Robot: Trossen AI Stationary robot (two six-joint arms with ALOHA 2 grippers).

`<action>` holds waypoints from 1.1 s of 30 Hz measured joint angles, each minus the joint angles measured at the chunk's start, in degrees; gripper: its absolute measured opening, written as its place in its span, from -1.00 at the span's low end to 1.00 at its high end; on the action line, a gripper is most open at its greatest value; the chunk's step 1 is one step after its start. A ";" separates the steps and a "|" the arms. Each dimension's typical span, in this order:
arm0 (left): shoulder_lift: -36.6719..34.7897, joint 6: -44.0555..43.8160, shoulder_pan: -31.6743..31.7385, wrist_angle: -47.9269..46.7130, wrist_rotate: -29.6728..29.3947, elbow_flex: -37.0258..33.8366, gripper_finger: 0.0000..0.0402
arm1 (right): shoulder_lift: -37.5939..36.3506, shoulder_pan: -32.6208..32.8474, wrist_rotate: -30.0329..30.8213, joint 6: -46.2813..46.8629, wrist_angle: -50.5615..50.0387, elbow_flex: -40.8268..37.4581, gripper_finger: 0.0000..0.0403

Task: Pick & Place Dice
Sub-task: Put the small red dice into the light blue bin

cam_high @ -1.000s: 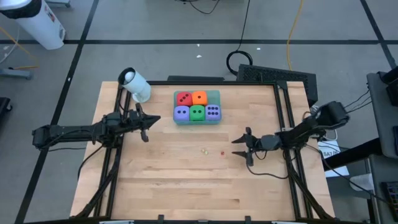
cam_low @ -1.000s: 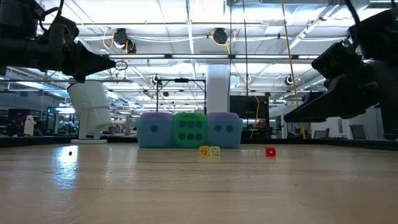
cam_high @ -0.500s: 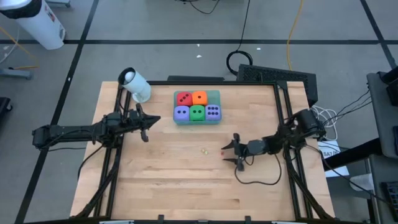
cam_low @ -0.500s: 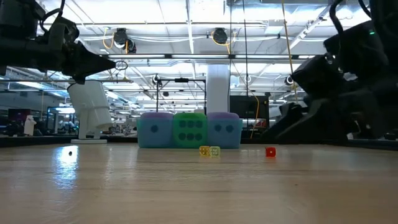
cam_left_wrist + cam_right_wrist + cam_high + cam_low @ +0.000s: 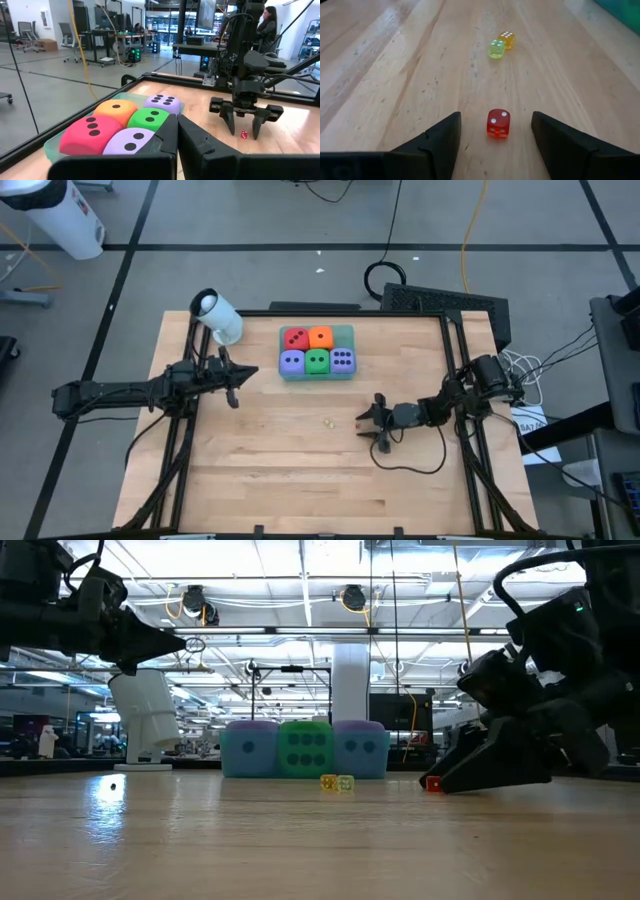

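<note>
Small red die [image 5: 498,123] — between the open right tool's [image 5: 495,136] fingers.

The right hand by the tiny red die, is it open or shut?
Open. The right hand has its fingers spread on either side of the little red die, not touching it.

Five big dice [image 5: 317,351] in tray [image 5: 348,332] (table's far edge); right hand [image 5: 375,422] straddles small die [image 5: 498,123].

Five big dice packed in a block, three tiny ones loose

The red die [image 5: 296,338], orange die [image 5: 320,337], lavender die [image 5: 291,361], green die [image 5: 317,361] and purple die [image 5: 342,360] sit upright at the table's 12 o'clock. Near its centre lies a tiny red die [image 5: 498,123], with a yellow-green die [image 5: 496,49] and a yellow die [image 5: 507,40] side by side at its 9 o'clock.
</note>
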 joint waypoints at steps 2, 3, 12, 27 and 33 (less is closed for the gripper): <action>0.00 0.00 0.00 0.02 -0.14 0.00 -0.97 | 0.65 -0.27 0.07 0.10 0.48 0.00 0.17; 0.00 0.00 0.00 0.02 -0.53 0.00 -0.97 | 0.84 -0.43 0.03 0.25 0.53 0.00 0.17; 0.00 -0.02 0.00 0.02 -1.50 -0.02 -0.97 | 0.87 -0.96 0.21 2.18 -0.01 0.00 -0.13; 0.00 1.91 0.00 0.04 -1.53 0.00 -0.97 | 0.92 -2.94 -0.26 1.09 0.10 0.00 -0.80; 0.02 1.92 0.00 0.78 -1.57 0.00 -0.97 | -1.99 -7.05 -4.98 -1.58 2.98 1.26 -0.80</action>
